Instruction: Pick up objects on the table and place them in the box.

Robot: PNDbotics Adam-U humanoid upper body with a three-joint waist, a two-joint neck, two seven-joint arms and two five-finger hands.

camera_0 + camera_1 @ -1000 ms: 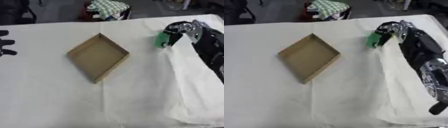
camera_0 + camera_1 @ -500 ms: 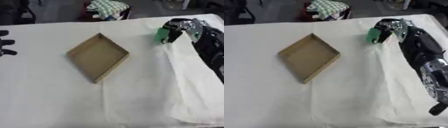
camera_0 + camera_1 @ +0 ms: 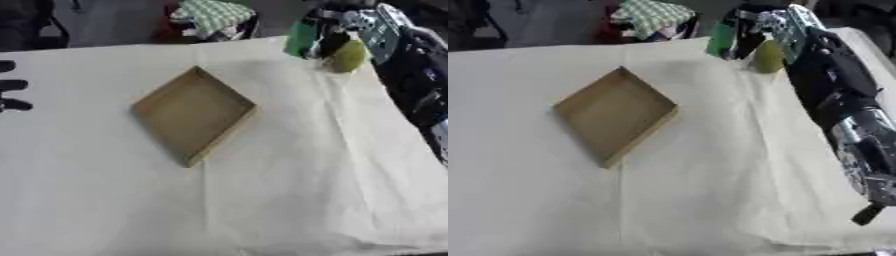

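your right hand (image 3: 350, 22) is up at the far right corner of the table (image 3: 262, 200), and much of it is blurred, so you can only partly read the grip: the fingers look curled round a green object (image 3: 302, 37), which sits at the hand's left side, lifted off the cloth. its shape is hard to make out (a flat green block is all that shows). just below the hand there is a yellow-green round thing (image 3: 347, 55), touching or nearly touching the palm; whether it rests on the cloth or hangs in the hand you cannot tell.

the box (image 3: 194, 114) lies open near the middle of the table, turned like a diamond, well apart from the hand, with nothing visible inside it.

your left hand (image 3: 10, 92) shows only in the left eye view, as dark straight fingertips cut off at the left edge; the right eye view leaves it out. the right eye view instead shows more of your right arm (image 3: 842, 100), running down the table's right side to the lower corner.
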